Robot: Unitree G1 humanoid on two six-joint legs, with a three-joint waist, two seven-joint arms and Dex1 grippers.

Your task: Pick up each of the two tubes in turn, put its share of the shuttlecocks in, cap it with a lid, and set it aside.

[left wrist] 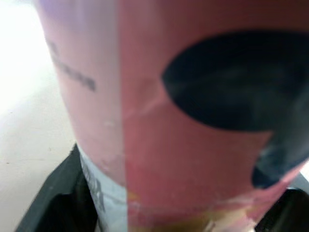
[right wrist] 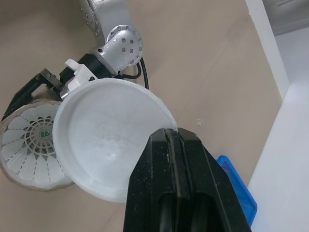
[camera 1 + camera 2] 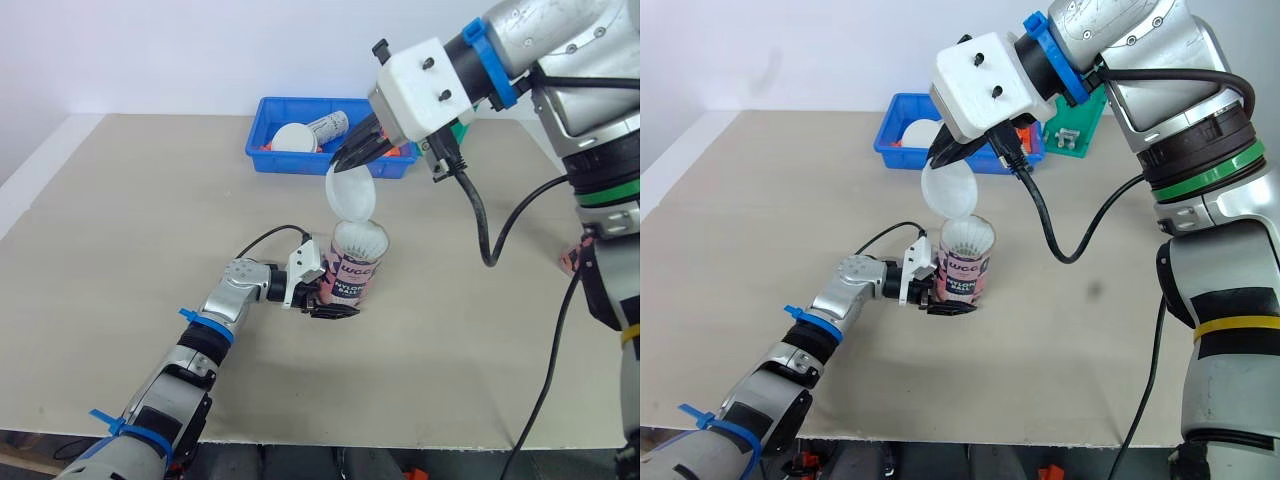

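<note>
1 beige table (image 3: pixel 120 250), tube (image 3: pixel 358 275), pale wall (image 3: pixel 150 50)

Right hand (image 2: pixel 173 136) pinching lid (image 2: pixel 104 137), above shuttlecocks (image 2: pixel 28 152)

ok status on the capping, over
Left claw closing on tube, upright on table. Right claw shut on lid, tilted just above tube mouth, not seated. Shuttlecock skirt at the mouth; nothing else between.
</note>
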